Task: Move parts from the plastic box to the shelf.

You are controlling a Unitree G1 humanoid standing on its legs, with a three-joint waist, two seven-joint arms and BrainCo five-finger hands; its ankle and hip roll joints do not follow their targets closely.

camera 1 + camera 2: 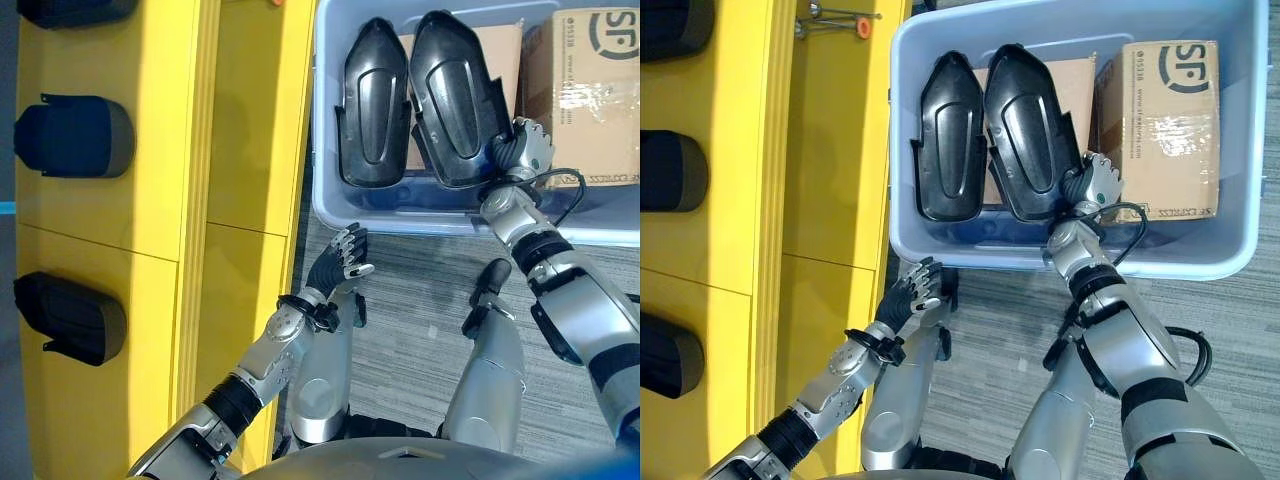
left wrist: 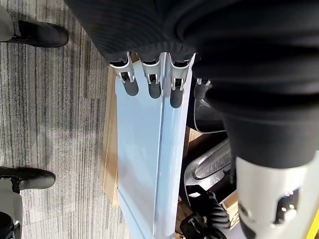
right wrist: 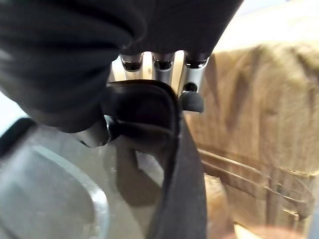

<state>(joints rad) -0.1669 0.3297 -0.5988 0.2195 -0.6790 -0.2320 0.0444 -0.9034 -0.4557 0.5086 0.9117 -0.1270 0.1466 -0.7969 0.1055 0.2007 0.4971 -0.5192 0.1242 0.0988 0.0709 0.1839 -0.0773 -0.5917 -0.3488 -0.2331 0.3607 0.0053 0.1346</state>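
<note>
Grasping is the step in hand: the right hand point(image 1: 1095, 185) has its fingers point(image 3: 192, 84) and thumb curled over the lower right edge of the right-hand black part point(image 1: 1032, 130), which leans inside the plastic box point(image 1: 940, 245) at about one o'clock in the right eye view. The right wrist view shows the part's dark rim caught between thumb and fingers, so the pinch looks made, though how firm it is cannot be judged. A second black part point(image 1: 950, 135) leans just beside the first, at its nine o'clock, touching or nearly so. Behind both stand two cardboard boxes point(image 1: 1170, 110), at three o'clock from the grasped part.

The left hand point(image 1: 345, 262) hangs over the floor at six o'clock from the box's near wall, fingers straight and relaxed, holding nothing.

The yellow shelf point(image 1: 240, 150) runs along nine o'clock, with dark parts point(image 1: 75, 135) already lying on it.

Next, I judge, the part must be lifted clear of its neighbour and the box wall, then carried towards nine o'clock to a free spot on the shelf.
</note>
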